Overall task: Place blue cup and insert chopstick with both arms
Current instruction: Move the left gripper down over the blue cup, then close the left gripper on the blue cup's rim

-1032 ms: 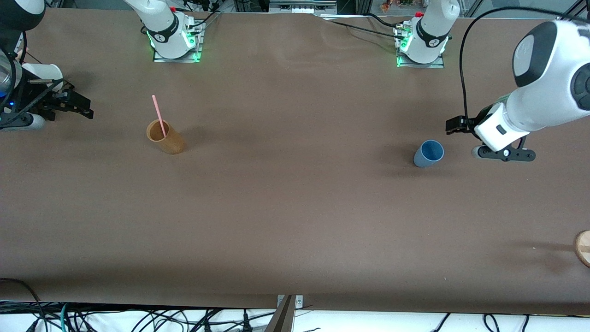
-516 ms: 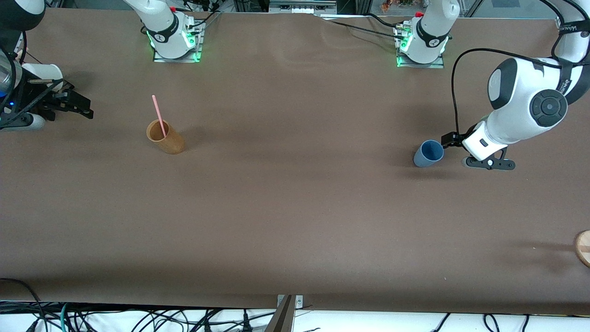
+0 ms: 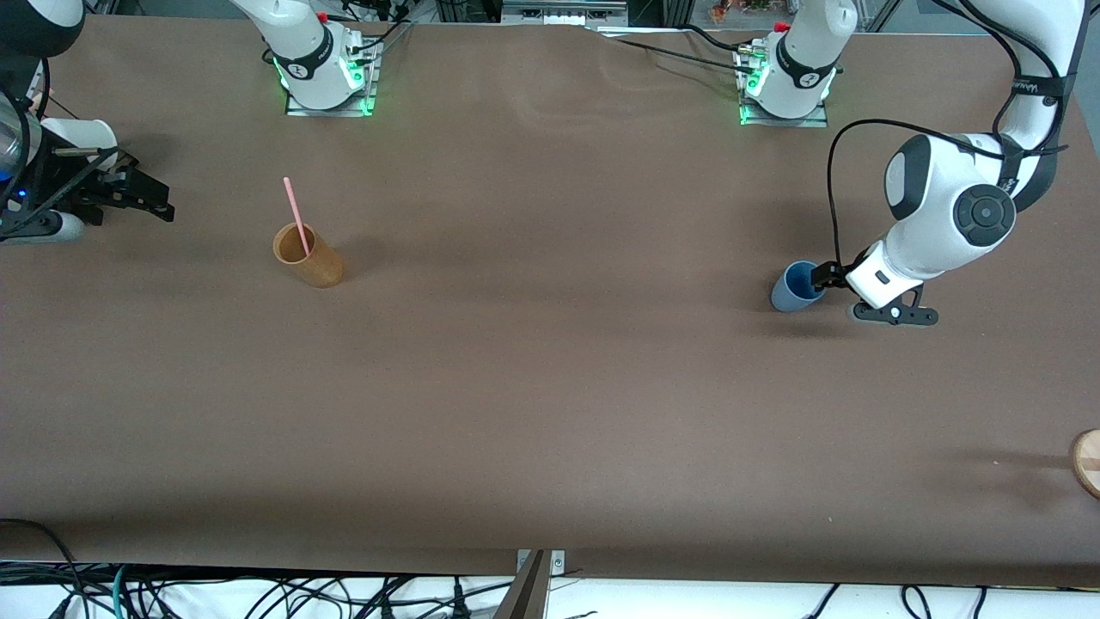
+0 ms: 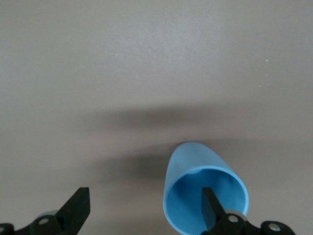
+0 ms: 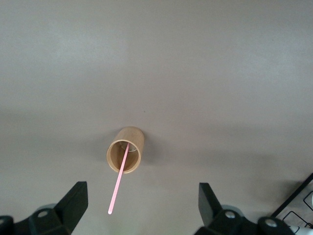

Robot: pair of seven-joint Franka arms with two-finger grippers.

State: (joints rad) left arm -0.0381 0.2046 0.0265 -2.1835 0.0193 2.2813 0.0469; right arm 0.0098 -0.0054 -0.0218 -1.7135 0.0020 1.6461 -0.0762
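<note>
While the table (image 3: 550, 387) carries only a few items, both arms are in view. Left arm (image 3: 945, 211): reaches down from its base to the blue cup, at its own end of the table. Right arm (image 3: 26, 129): waits at the opposite end, high over the table edge.

Left gripper (image 3: 827, 277) (image 4: 144, 208): jaws spread wide, holding nothing. One finger (image 4: 212, 208) is just above the mouth of the cup; the other finger (image 4: 76, 210) stands clear of the cup wall, apart from it, over bare table.

Right gripper (image 3: 146, 199) (image 5: 142, 205): jaws spread wide, empty, well apart from the brown cup, which lies ahead of its fingers.

Brown cup (image 3: 309, 255) (image 5: 125, 149): upright, toward the right arm's end, well apart from the left gripper.

Blue cup (image 3: 795, 288) (image 4: 203, 193): upright on the table, open end up, directly at the left gripper, its mouth just below one fingertip.

Chopstick (image 3: 296, 215) (image 5: 119, 178): stands tilted in the brown cup, lower end inside, upper end leaning out over the rim. Neither gripper touches it.
</note>
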